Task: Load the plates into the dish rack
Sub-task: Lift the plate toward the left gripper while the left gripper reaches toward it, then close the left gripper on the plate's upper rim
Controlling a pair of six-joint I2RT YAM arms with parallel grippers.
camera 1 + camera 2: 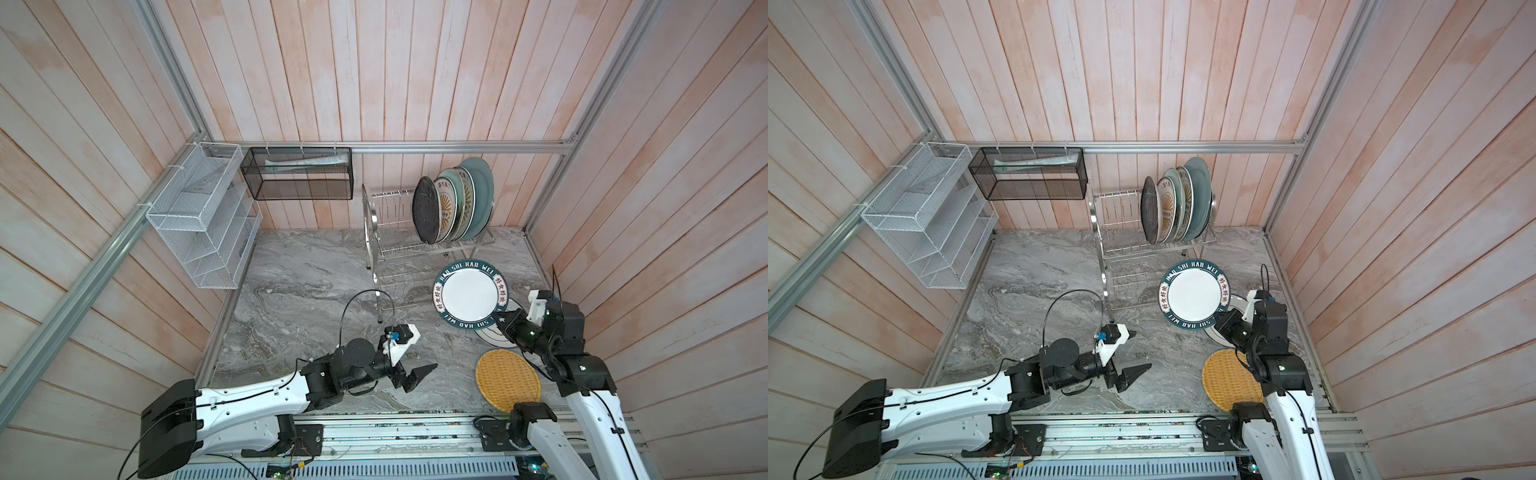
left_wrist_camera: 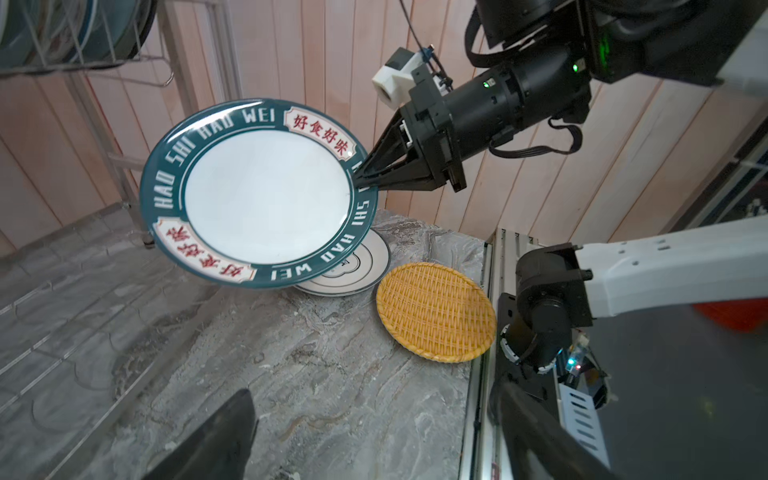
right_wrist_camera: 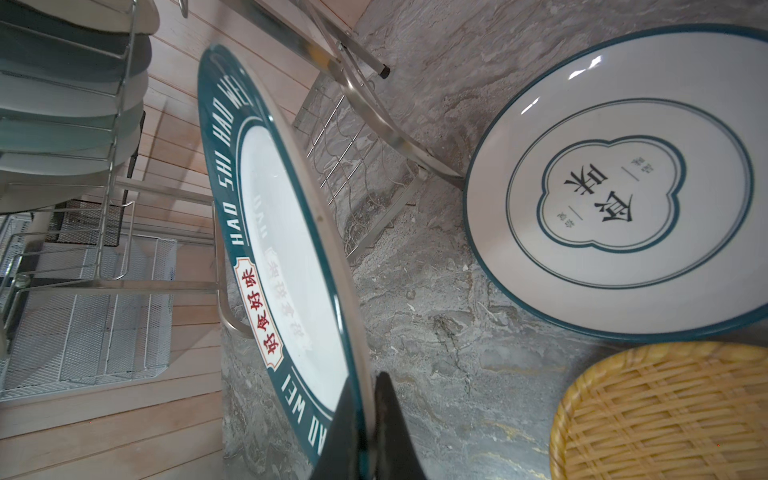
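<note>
- The right gripper is clamped on the rim of a white plate with a dark teal band lettered "HAO SHI HAO WEI". The two black fingers pinch the rim from either side, one on the face and one on the back.
- The right wrist view shows that grip close up. The fingertips sit on both sides of the plate's edge.
- The lettered plate is lifted clear of the grey marble table and tilted, with its face turned up towards the camera. It hangs just in front of the dish rack, near the right end.
- The left gripper is wide open and holds nothing. It hovers low over the bare table, well apart from every plate.
- In the rack's top tier a row of plates stands on edge at the right end. A dark plate is at the left of the row and a grey-blue plate at the right.
- A second white plate with a thin teal ring lies flat on the table, partly under the lifted plate in both top views.
- A yellow woven plate lies flat on the table, just beside the ringed plate and close to the right arm.
</note>
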